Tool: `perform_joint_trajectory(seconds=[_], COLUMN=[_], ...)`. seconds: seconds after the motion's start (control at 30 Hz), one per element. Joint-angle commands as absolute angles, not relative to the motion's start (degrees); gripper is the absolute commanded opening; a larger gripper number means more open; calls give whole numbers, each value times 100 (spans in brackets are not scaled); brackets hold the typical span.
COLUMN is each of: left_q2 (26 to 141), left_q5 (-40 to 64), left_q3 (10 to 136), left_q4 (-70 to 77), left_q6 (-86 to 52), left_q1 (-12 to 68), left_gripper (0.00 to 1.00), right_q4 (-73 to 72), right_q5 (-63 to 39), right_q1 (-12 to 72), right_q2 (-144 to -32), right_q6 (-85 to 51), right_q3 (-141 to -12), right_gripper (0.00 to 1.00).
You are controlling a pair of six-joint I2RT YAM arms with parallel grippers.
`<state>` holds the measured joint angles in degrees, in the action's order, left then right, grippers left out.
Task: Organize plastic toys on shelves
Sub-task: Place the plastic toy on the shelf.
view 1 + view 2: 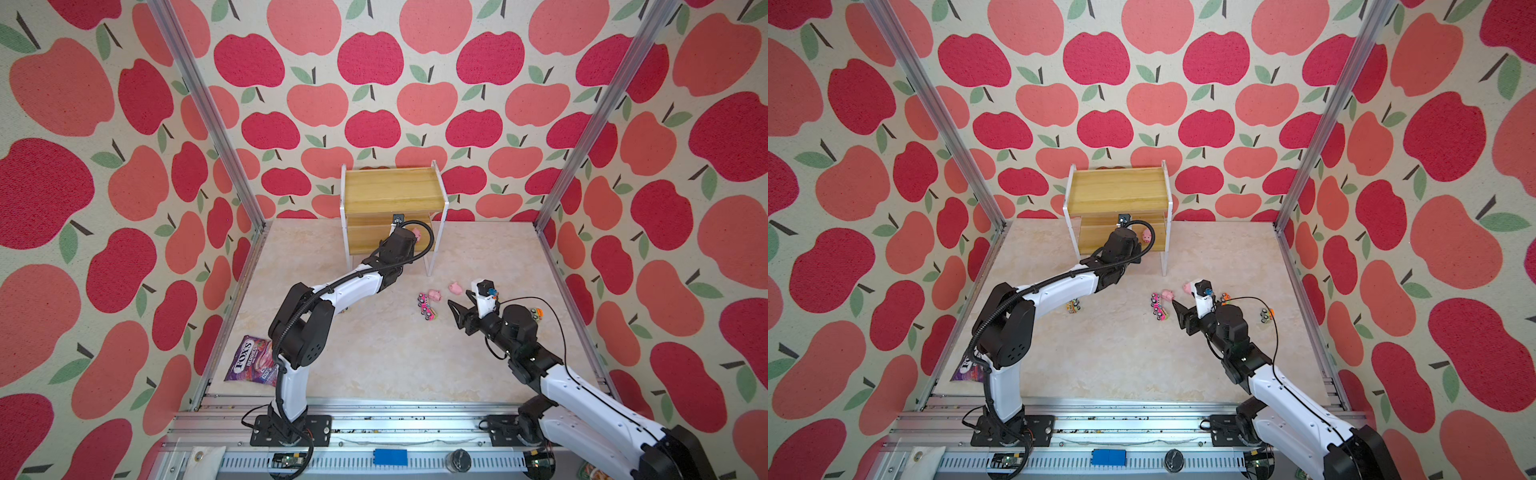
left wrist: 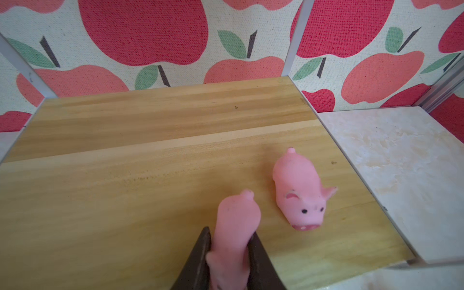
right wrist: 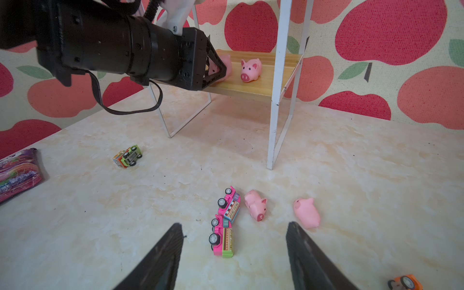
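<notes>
The shelves [image 1: 395, 191] stand at the back wall. My left arm reaches in under the upper board. In the left wrist view my left gripper [image 2: 229, 241] is shut on a pink pig [image 2: 236, 221] low over the lower board [image 2: 125, 188]. A second pig [image 2: 298, 193] stands on that board beside it. My right gripper [image 3: 233, 241] hangs open over the table with nothing between its fingers. Just ahead of it lie two pink trucks [image 3: 229, 203] [image 3: 223, 238] on their sides. Two more pigs [image 3: 256, 204] [image 3: 306, 212] lie close by.
An orange-green truck [image 3: 128, 155] lies left of the rack's legs, under my left arm. An orange truck [image 3: 405, 282] sits near the right wall. A purple snack packet [image 1: 251, 361] lies at the front left. The white rack leg [image 3: 275, 100] stands ahead of my right gripper.
</notes>
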<state>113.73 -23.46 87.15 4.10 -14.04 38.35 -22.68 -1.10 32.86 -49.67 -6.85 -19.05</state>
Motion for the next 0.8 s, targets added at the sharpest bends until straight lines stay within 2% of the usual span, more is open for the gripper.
perform_joint_trajectory(seconds=[0.0,0.47,0.77], left_q2=[11534,11935,11570], left_q5=[-2566,-2513,-2714], left_q3=[9030,9473,9145], left_q4=[369,346,383], left_q6=[-1354,-1334,-1332], left_q1=[3788,3751,3776], left_gripper=[26,27,48], right_q4=[-2373,-2413,-2196], right_q5=[-197,-194,-115], right_q1=[3269,3268,3267], right_q2=[-4841,-4846,-4828], right_q6=[-641,-657,-659], right_q3=[-1828,-1793,-1924], right_gripper=[68,68,69])
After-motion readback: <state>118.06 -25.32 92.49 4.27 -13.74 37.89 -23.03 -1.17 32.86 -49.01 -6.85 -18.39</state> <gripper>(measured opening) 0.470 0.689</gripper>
